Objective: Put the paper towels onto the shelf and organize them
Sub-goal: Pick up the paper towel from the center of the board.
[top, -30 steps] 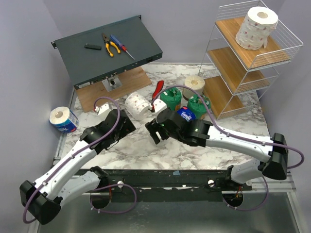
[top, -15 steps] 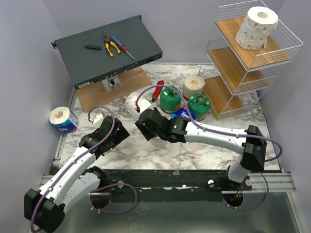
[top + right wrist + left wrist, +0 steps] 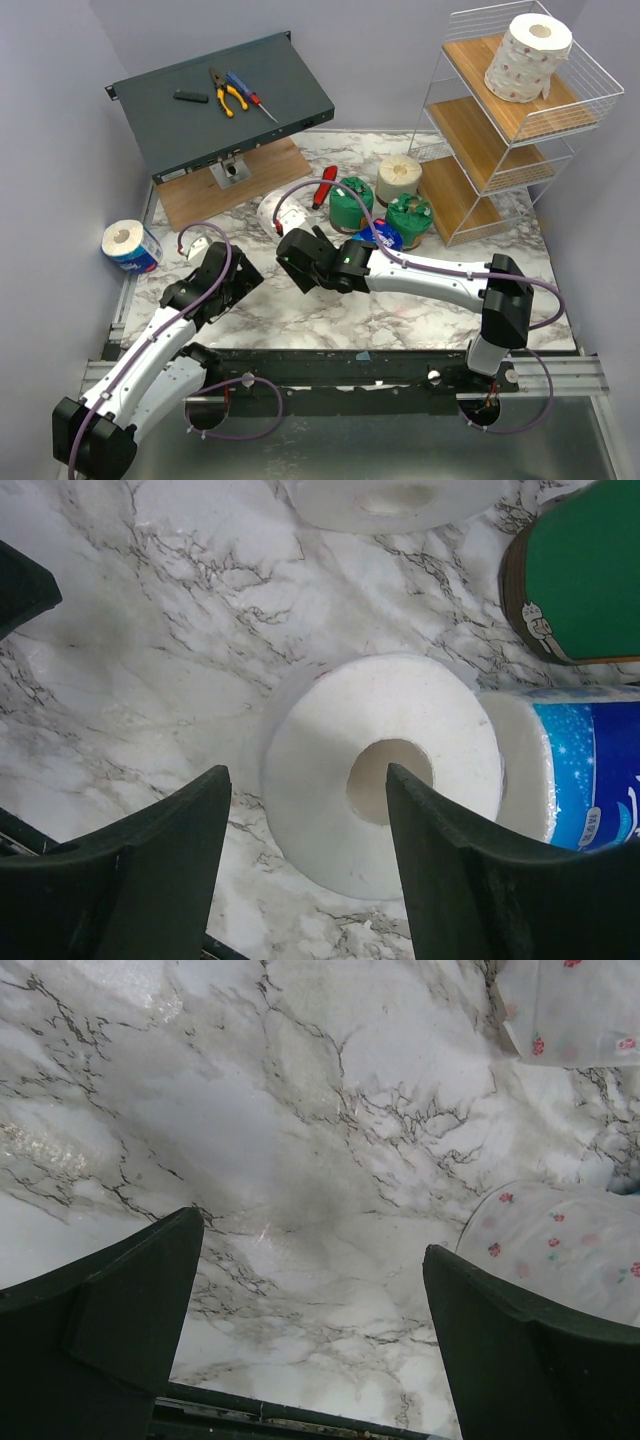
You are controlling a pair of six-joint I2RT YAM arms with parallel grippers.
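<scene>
Straddles fat white cardboard-cored paper roll (image 3: pixel 380 770) beside blue-wrapped roll (image 3: pixel 590 770) with parted right jaws; holds left jaws wide open.

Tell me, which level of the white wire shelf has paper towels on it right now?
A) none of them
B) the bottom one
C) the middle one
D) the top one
D: a white pink-specked roll sits on the top tier of the shelf, while its middle and bottom wooden tiers hold nothing.
</scene>
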